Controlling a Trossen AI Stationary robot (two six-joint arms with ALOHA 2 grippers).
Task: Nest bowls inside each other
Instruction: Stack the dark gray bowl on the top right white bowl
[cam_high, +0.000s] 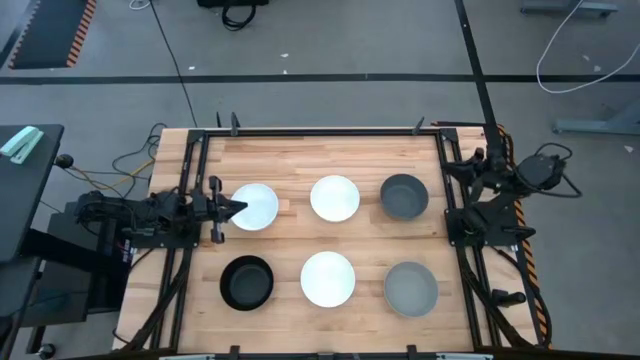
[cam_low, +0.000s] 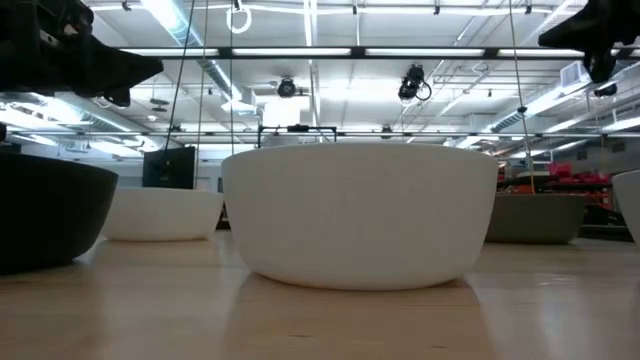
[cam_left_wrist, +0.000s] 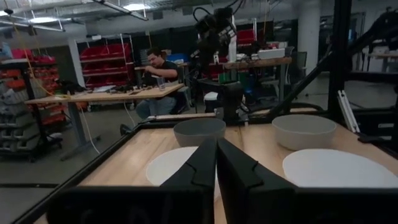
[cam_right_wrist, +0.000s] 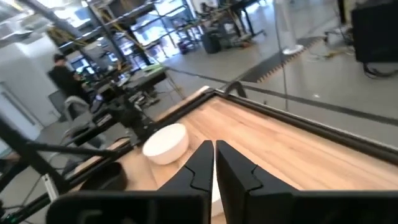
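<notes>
Six bowls (cam_high: 329, 279) sit apart on the desk (cam_high: 320, 148) — left gripper (cam_high: 236, 208) clenched empty beside a white bowl (cam_high: 256, 206); right gripper (cam_right_wrist: 214, 149) nearly closed, empty.

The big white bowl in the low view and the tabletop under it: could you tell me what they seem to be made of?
White round bowl: probably plastic or matte-glazed ceramic; smooth, even, without sharp glints. Pale tabletop: wood, seemingly sealed; the high view shows joined planks, and it faintly mirrors the bowl.

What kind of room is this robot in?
Probably a robotics lab or workshop. Beyond the wooden table with its bowls there are shelves of red storage bins, a workbench where a person sits, and long ceiling lights.
</notes>
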